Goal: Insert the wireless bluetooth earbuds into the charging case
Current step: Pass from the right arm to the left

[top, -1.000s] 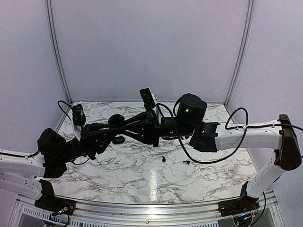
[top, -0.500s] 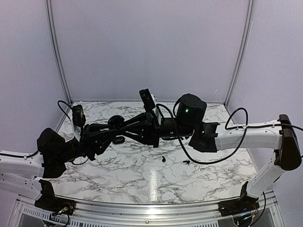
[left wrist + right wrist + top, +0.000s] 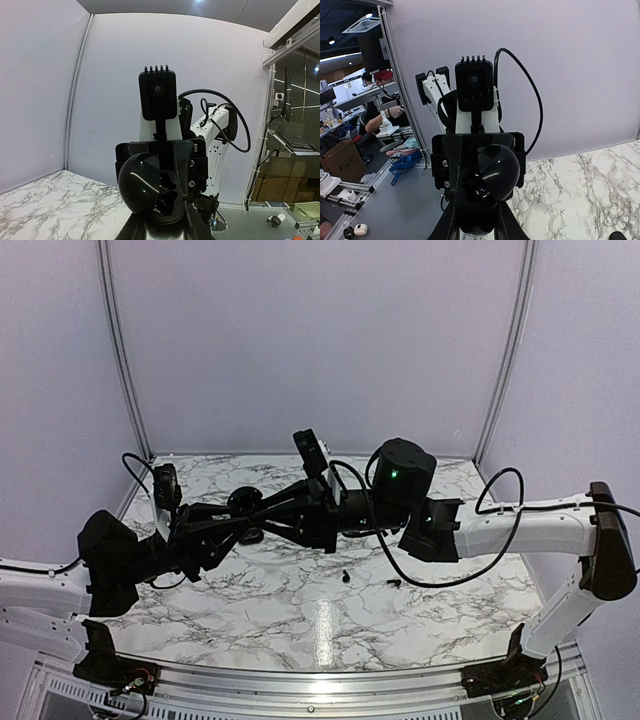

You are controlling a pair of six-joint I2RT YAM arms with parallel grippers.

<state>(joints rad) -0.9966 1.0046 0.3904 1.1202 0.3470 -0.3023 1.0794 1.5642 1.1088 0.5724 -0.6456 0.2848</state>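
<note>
The charging case [image 3: 150,192], a glossy black rounded shell with its hollow showing, is hanging in the air above the table [image 3: 300,620], caught between the two arms where they are meeting nose to nose. The left pincer [image 3: 165,227] is pressing its fingers in against the underside of the case, and the right pincer [image 3: 476,225] appears to be doing the same from the opposite side, so both seem to be pinching the one case rather than standing spread. Whether anything is already sitting in the hollow is too dark to tell. In the top view, two tiny black specks are lying loose on the marble: the left earbud [image 3: 345,576] and the right earbud [image 3: 393,582]. They are lying below the pincers and off toward the near right, well apart from the case. The right earbud is lying roughly left to right; the other is too small to read. Both are sitting nearer the right arm, so that arm would likely be the one fetching them while the left is holding the case.
</note>
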